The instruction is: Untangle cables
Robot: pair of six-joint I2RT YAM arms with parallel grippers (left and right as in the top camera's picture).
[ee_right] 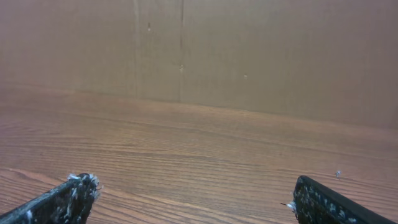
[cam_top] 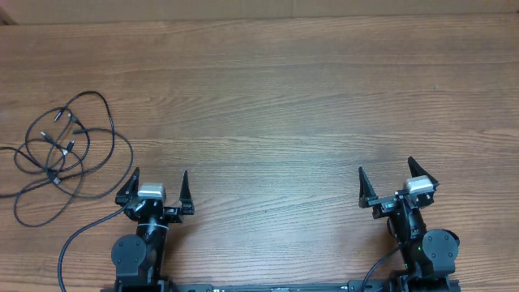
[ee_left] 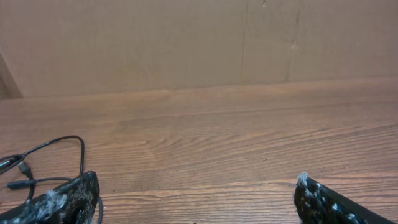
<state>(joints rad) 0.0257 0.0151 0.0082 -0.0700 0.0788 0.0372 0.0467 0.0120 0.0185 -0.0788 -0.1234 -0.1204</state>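
Cables (cam_top: 65, 150) lie in one loose tangle on the far left of the desk (cam_top: 284, 97), several thin black cords looping over each other with small grey plug tips gathered near the middle of the heap. At least one strand runs off the left edge of the overhead view. The heap sits ahead of the left arm and to its left, near it but apart, and nothing presses on it or lifts it.

The left end effector (cam_top: 160, 174) stands with its jaws spread wide, holding nothing. Both black fingers point toward the far edge of the desk with bare wood between them. In the left wrist view the same end effector (ee_left: 196, 180) shows only its two fingertips (ee_left: 68, 199) in the bottom corners, far apart. A curl of the cables (ee_left: 46, 143) with a plug tip beside it lies just beyond the left finger. That finger does not touch a strand.

The right end effector (cam_top: 386, 166) is on the other side, well apart from the tangle, and is equally wide open and empty. It is turned slightly, so one fingertip reaches a little further forward than the other. Its wrist view shows the end effector (ee_right: 196, 183) as two dark fingertips (ee_right: 68, 199) in the bottom corners. Only plain wood grain of the desk (ee_right: 199, 143) lies between and ahead of them, and a brown panel (ee_right: 249, 56) stands behind.
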